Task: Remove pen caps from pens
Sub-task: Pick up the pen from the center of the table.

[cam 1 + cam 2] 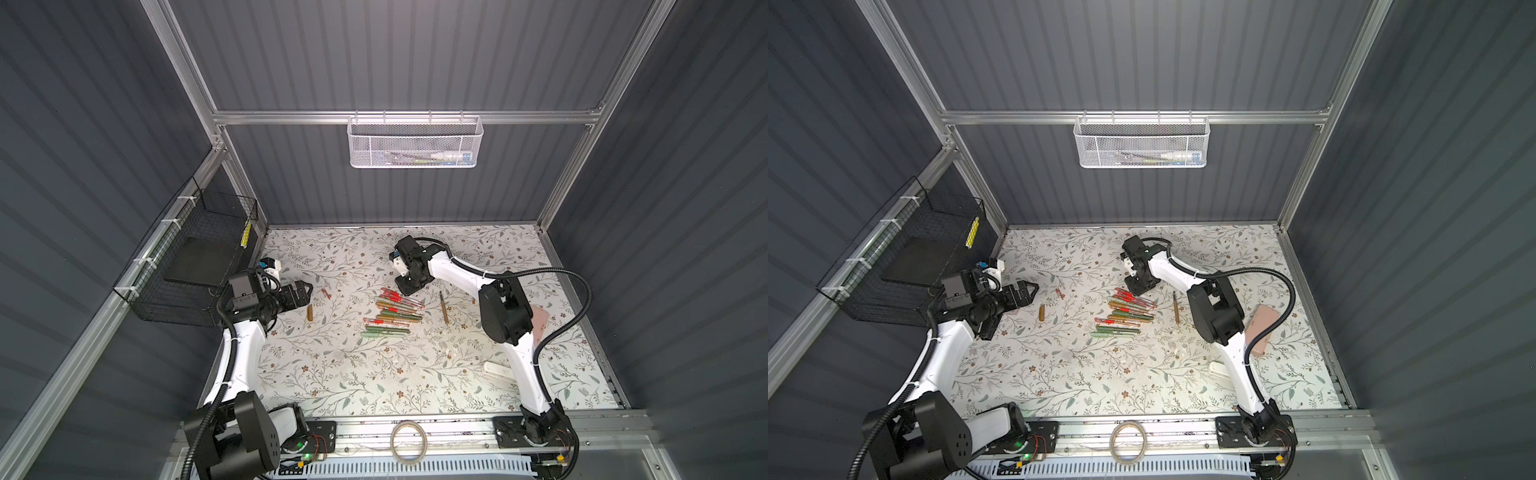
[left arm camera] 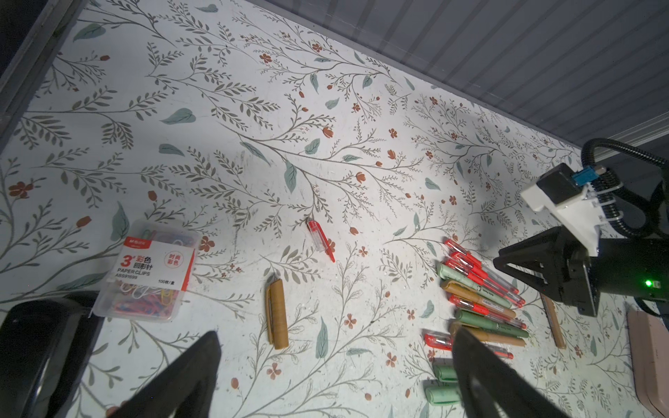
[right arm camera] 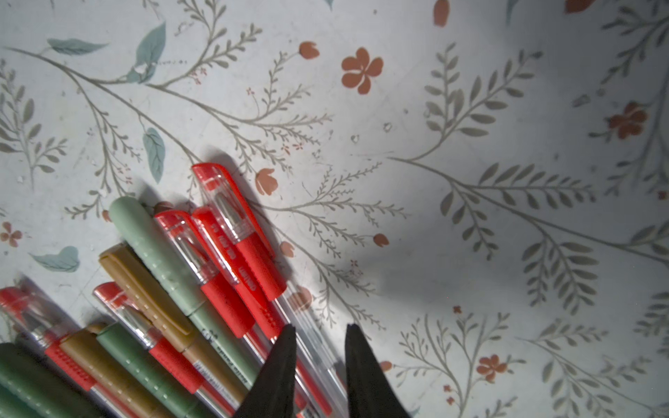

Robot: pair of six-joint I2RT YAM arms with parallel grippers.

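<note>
Several pens (image 1: 392,311) (image 1: 1125,311) lie in a loose pile mid-table: clear ones with red caps, plus green and brown ones (image 3: 181,289) (image 2: 481,300). My right gripper (image 3: 319,331) (image 1: 405,286) is low over the pile's far end. Its jaws are narrow, one finger on each side of a clear pen barrel, and a little gap still shows. My left gripper (image 2: 335,365) (image 1: 305,293) hangs wide open and empty to the left. A brown cap (image 2: 278,315) (image 1: 309,313) and a red-and-clear cap (image 2: 320,239) (image 1: 325,293) lie loose near it. A thin brown pen (image 1: 444,307) lies apart on the right.
A box of paper clips (image 2: 152,271) sits by the left arm. A pink case (image 1: 1260,328) and a white case (image 1: 496,370) lie on the right, partly behind the right arm. A black wire basket (image 1: 195,266) hangs on the left wall, a white mesh basket (image 1: 413,141) on the back.
</note>
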